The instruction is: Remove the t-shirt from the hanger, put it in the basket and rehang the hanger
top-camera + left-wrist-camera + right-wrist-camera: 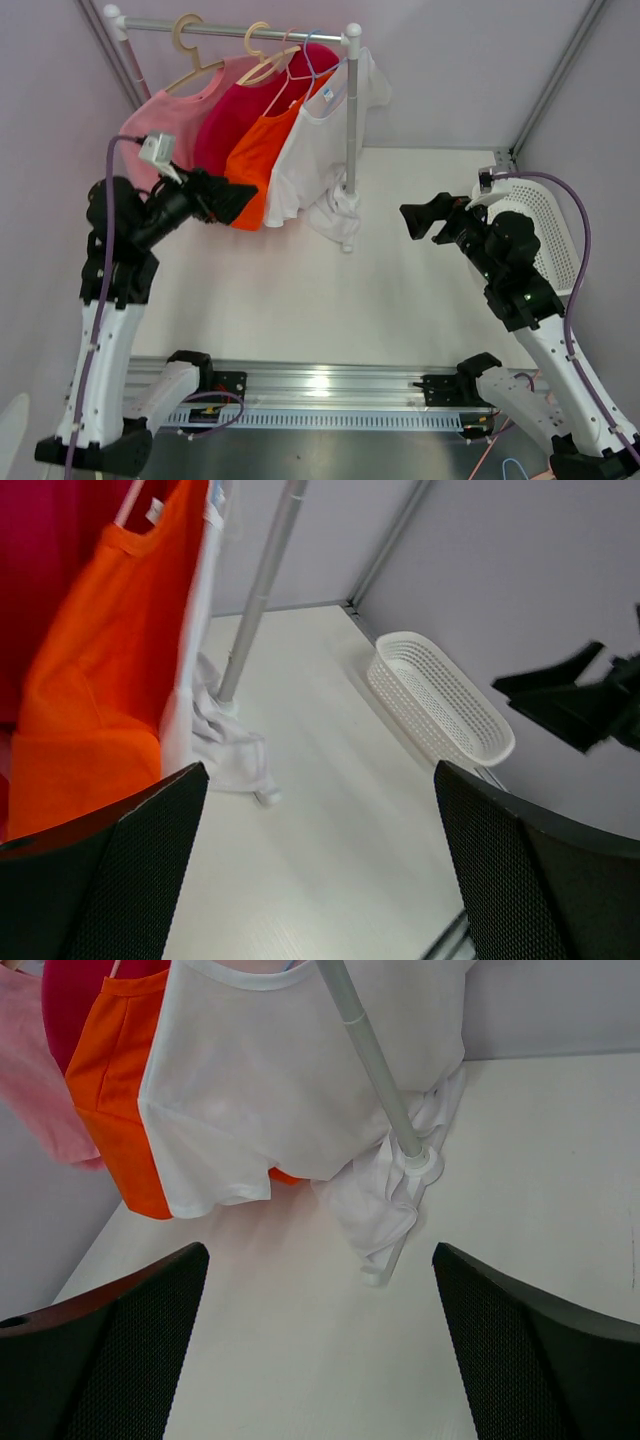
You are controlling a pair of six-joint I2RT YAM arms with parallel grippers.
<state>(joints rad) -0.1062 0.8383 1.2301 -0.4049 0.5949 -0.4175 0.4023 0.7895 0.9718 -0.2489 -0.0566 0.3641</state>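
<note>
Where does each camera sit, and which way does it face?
Top external: above and behind the bases, looking down at the table and clothes rack; both arms show, left gripper and right gripper.
Left wrist: on the left arm, facing right past the orange t-shirt toward the white basket; own fingers frame it.
Right wrist: on the right arm, facing left at the white t-shirt; own fingers show.
Shared: both wrist views catch the orange t-shirt and clothes rack.

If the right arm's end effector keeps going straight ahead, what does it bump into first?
Probably the white fabric t-shirt, at its hanging part, or the grey metal rack pole. The right end effector points almost level; depth is unclear.
</note>
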